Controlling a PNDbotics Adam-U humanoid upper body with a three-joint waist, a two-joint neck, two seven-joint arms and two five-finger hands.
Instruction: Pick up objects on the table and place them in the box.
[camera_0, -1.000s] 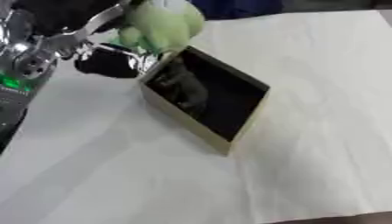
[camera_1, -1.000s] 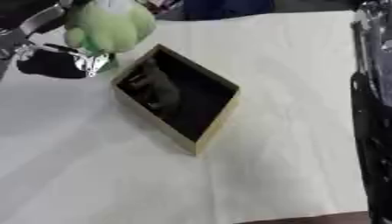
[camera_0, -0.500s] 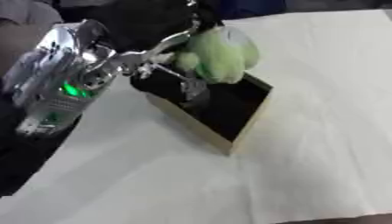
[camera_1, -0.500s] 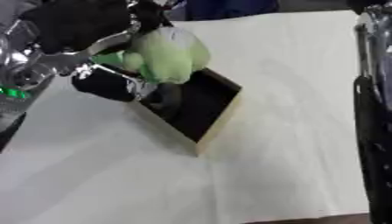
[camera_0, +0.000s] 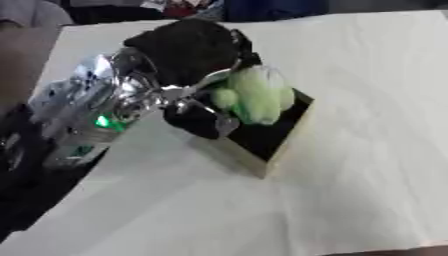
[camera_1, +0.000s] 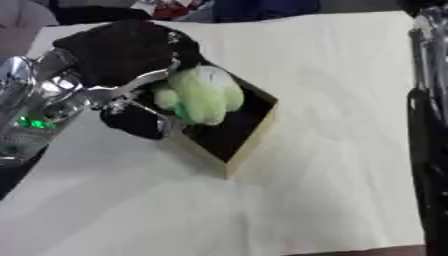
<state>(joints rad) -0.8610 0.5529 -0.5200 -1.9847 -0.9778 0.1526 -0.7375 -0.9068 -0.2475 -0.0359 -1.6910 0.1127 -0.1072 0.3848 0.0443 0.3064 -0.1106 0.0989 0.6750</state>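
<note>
Left eye view: left hand (camera_0: 188, 102) came in from the left, silver and black, green light on the forearm. Its fingers (camera_0: 219, 80) were curled round a pale green plush toy (camera_0: 254, 95); the toy sat over the box's far-left part, at or just above the rim, can't tell if it touched the bottom. Box (camera_0: 282, 141) was a shallow tan-walled tray with a dark inside, lying askew on the white-covered bench (camera_0: 350, 190). The black and lumpy (camera_0: 188, 45) shape by the box's far corner was the covered back of the hand itself.

Right eye view: same grip, fingers (camera_1: 144, 80) wrapped over the top of the toy (camera_1: 203, 97), thumb side under it. Toy covered the box's left half; right inner wall and near corner of the box (camera_1: 249, 145) showed clear. Right arm (camera_1: 430, 125) ran down the right edge as a dark bar with silver parts up top; its hand was not visible, so finger state can't be told.
</note>
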